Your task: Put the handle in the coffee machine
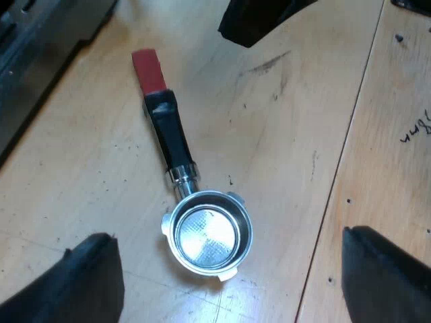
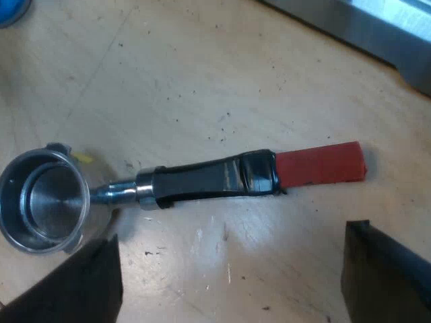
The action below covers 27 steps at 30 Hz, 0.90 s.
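You have one holder [image 1: 178, 175] here, one machine [image 1: 40, 40] and two grippers. The holder lies flat on the wooden table [image 1: 303, 134], loose, with its empty basket facing up. Its long axis runs from the basket through the dark handle to the red end, and the red end points toward the machine.

Your left gripper [image 1: 224, 242] hangs above the basket end with its fingers spread wide, touching nothing; the holder runs straight away from it. Your right gripper [image 2: 232, 232] hangs above the handle, fingers likewise wide apart and empty, and the holder lies crosswise to it.
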### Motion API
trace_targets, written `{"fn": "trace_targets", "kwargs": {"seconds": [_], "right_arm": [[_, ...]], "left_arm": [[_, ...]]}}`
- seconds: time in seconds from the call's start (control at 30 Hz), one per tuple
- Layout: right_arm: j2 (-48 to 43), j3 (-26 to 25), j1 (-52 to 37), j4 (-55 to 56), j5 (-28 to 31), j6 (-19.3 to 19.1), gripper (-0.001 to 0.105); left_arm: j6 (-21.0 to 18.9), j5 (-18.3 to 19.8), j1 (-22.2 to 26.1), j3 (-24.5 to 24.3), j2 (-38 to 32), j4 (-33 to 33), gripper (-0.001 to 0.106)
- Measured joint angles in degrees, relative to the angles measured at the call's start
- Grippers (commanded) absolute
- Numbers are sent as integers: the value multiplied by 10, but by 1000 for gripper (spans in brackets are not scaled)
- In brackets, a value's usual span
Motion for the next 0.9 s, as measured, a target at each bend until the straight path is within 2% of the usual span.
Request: {"fn": "trace_targets", "kwargs": {"seconds": [0.13,0.33,0.43,0.5,0.57,0.7,0.9], "right_arm": [[22,-9,0,-2,0,2,69],[59,-44,-2,-4,4,1,69],[87,-60,-1,-8,5,-6,69],[107,-62,-1,-13,5,-6,69],[118,-62,-1,-15,5,-6,69],[130,-62,-1,-17,5,-6,69],[148,-79,-3,-18,5,-10,68]], "left_arm": [[10,0,0,0,21,0,70],[14,-7,0,0,52,-62,70],[14,-9,-25,0,61,-72,70],[10,-12,-70,0,64,-72,70],[10,-28,-92,0,64,-74,70],[10,-52,-101,0,64,-77,70],[10,-52,-101,9,64,-82,70]]}}
